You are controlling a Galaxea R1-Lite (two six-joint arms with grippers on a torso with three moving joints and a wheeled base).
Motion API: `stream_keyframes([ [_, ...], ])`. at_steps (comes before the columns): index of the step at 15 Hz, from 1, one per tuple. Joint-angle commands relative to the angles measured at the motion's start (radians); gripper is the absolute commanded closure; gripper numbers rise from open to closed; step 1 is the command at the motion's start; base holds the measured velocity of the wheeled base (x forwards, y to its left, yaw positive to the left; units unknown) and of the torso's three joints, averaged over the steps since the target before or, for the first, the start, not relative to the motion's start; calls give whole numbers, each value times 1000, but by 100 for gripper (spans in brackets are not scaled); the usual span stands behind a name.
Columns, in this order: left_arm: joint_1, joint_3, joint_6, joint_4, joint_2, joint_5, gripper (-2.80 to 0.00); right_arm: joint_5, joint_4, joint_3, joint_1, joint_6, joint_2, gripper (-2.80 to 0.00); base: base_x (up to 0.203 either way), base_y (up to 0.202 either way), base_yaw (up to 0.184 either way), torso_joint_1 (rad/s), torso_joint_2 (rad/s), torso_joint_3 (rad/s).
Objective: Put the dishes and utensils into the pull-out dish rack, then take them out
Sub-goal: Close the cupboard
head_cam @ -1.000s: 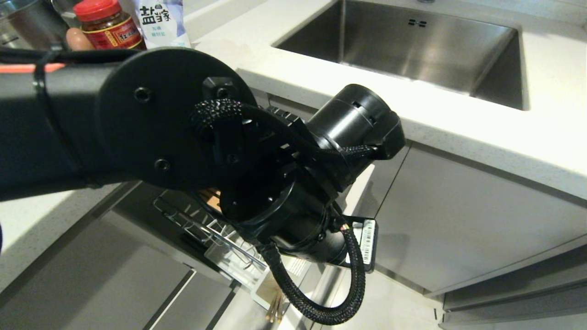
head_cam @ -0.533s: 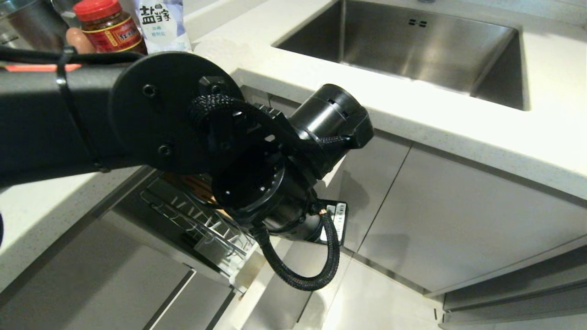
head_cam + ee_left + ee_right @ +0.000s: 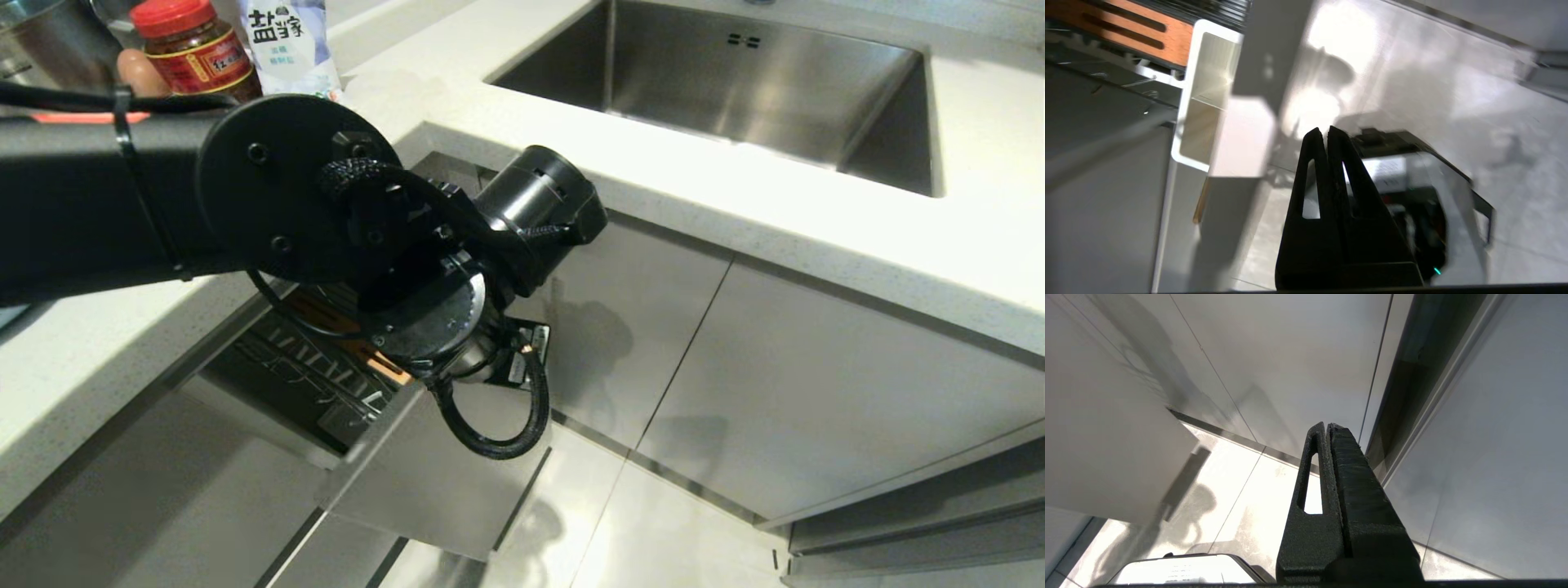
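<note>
Pale speckled countertop (image 3: 735, 204) runs across the head view, with a steel sink (image 3: 735, 82) sunk into it and a red-lidded jar (image 3: 192, 45) and a white packet (image 3: 286, 37) at its far left corner. Below the counter edge the pull-out dish rack (image 3: 318, 367) stands only partly drawn out of the cabinet, its pale cabinet front (image 3: 424, 482) angled toward the floor.

The left arm fills the left of that view and hides most of the rack. In the left wrist view the left gripper (image 3: 1323, 132) has its two black fingers pressed together with nothing between them, and it points out over the tiled floor beyond the drawer front. The closed, empty fingers suggest the arm is handling the drawer itself rather than carrying a dish, probably nudging or guiding the front.

Of the rack, the slotted wooden strip (image 3: 1126, 32) and the white cutlery caddy (image 3: 1208, 94) show just beside the gripper, off to one side of the fingertips and not touching them. Wooden chopsticks stick out at the caddy's near end; no plate, bowl, fork or spoon is visible anywhere.

The right gripper (image 3: 1327, 426) hangs parked low by the cabinet doors, fingers together and empty.
</note>
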Motion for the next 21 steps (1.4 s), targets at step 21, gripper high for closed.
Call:
stream_keyframes([
  [21,305,16,186,-2,-67,123,0,0,0,0,1,0,-4,0,0,0,0,0,0,0],
])
